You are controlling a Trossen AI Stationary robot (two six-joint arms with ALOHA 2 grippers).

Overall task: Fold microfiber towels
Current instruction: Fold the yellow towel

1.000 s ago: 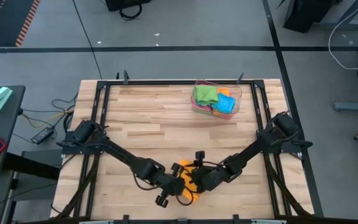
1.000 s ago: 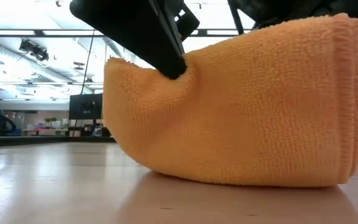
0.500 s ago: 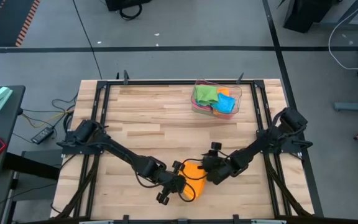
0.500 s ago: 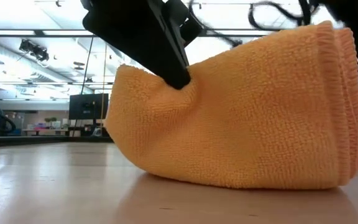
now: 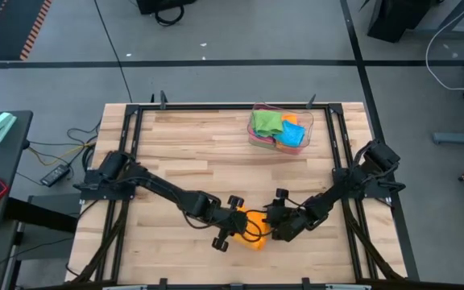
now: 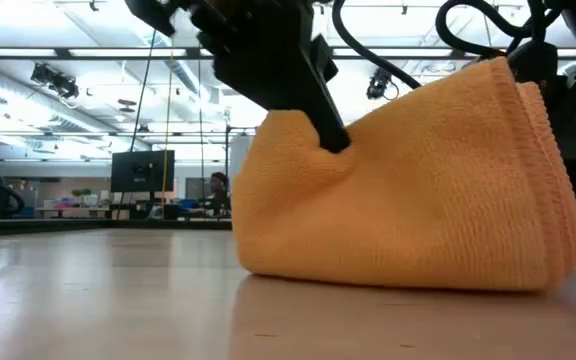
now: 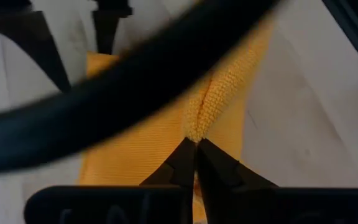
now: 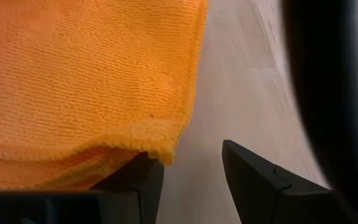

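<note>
Wooden planks make up the table (image 5: 184,161), framed by dark rails, with grey floor all round it. From the left side the left arm reaches in toward the near middle of the table, where the left gripper (image 5: 234,229) is pinched tight on a fold of the orange towel (image 5: 254,228); the left wrist view shows its two fingertips (image 7: 188,163) closed together on a puckered ridge of the cloth. That towel sits bunched on the wood near the table's front edge, between the two grippers; in the low view it rests on the surface as a folded mound (image 6: 408,200), its long axis running across the table from left to right, stitched layered edges facing right. Just right of it, the right gripper (image 5: 276,228) has its fingers spread, one fingertip (image 8: 143,180) under the towel's corner, nothing clamped. Far back right stands a clear tray (image 5: 308,121) holding green, blue, orange and pink towels (image 5: 277,129).
</note>
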